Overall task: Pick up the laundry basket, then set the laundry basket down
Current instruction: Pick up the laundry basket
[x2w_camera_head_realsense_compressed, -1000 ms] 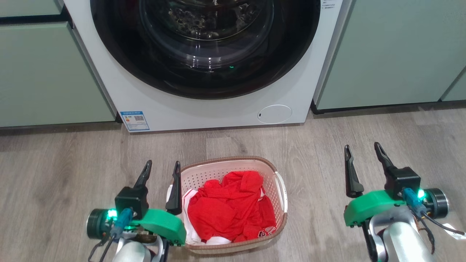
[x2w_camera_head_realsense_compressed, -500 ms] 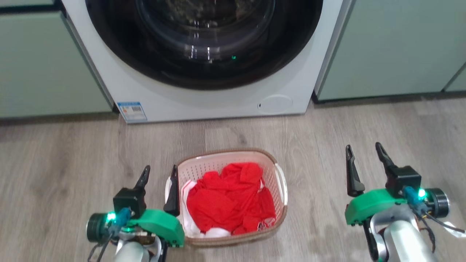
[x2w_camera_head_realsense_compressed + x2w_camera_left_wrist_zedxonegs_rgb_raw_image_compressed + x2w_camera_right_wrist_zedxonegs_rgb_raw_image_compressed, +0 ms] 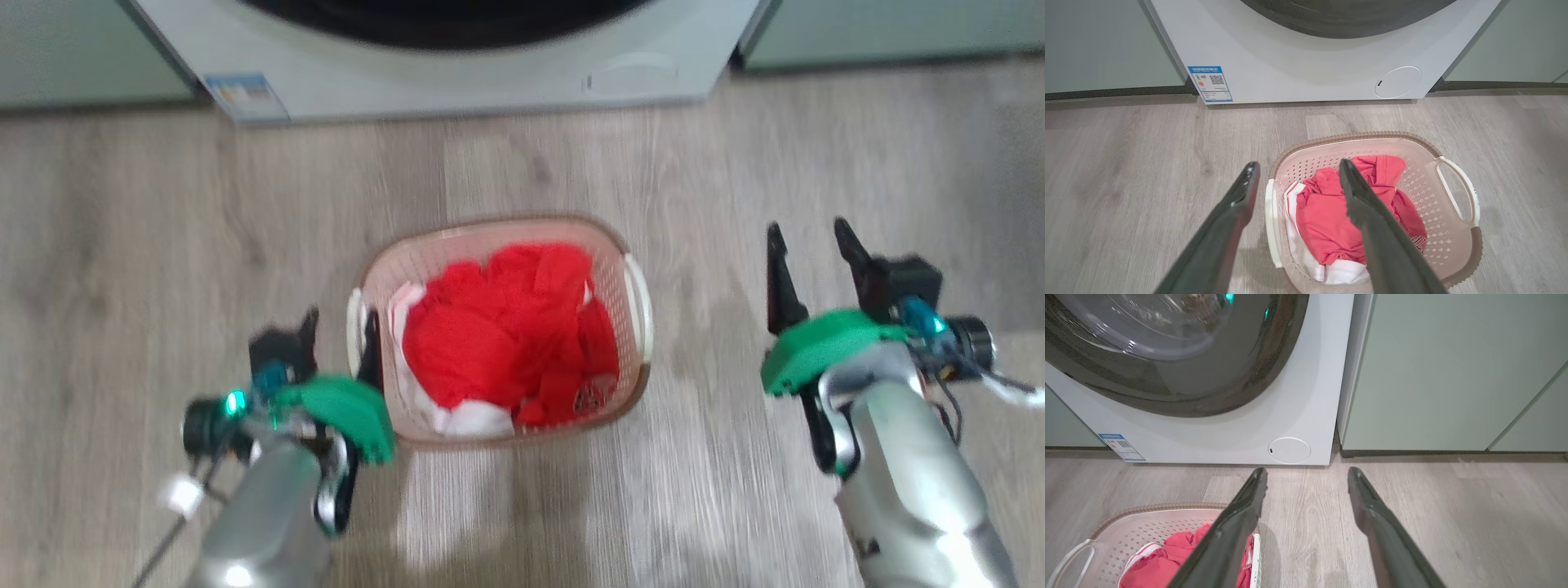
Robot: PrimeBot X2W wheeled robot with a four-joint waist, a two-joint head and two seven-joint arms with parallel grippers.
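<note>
My left gripper [image 3: 1298, 165] gapes empty, one finger over the laundry basket [image 3: 1351, 136], one outside; right gripper [image 3: 807, 231] gapes empty, well apart.

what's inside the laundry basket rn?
In the laundry basket: a crumpled red garment with white fabric at its near edge, piled against the perforated walls. The cloth covers the basket's floor, so anything beneath it cannot be seen.

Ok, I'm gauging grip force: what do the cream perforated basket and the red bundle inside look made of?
Cream perforated laundry basket: moulded plastic, smooth, judging by its even rows of holes; the brown woven-look rim is probably plastic too. Red crumpled garment inside: soft matte fabric, shown by loose folds and white trim.
</note>
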